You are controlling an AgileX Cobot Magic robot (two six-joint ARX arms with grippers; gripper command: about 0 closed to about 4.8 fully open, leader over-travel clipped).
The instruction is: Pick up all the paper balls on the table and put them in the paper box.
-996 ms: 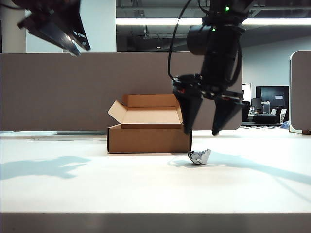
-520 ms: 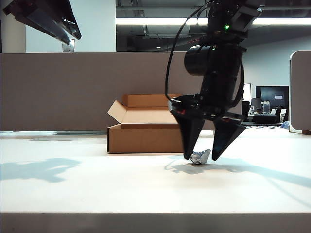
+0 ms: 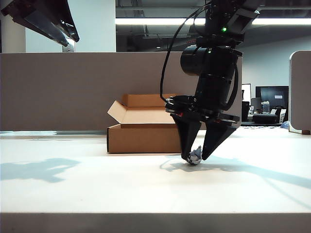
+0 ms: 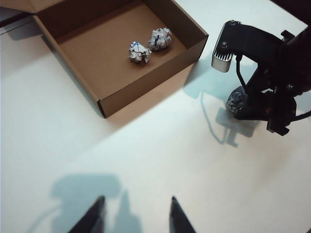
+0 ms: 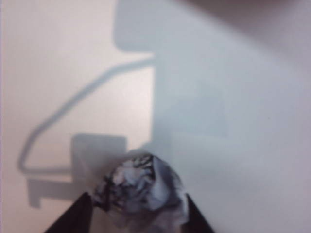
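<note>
Nearest us, the wide off-white table (image 3: 97, 189) lies bare and smooth right up to its front edge, so we have plenty of open room for moving. Just beyond, our right tool (image 3: 194, 158) stands fingertips down on the table, its black fingers pinching the last crumpled white paper ball with blue-black print (image 3: 195, 156), which sits just beside the front corner of the low brown cardboard box with open flaps (image 3: 146, 138). Two paper balls (image 4: 149, 44) already lie inside that box, so we judge one lift and drop remains. Our left tool (image 4: 134, 213) hangs high, fingers spread and empty, well apart from everything. Behind the box runs the grey-brown partition panel (image 3: 58, 92).
</note>
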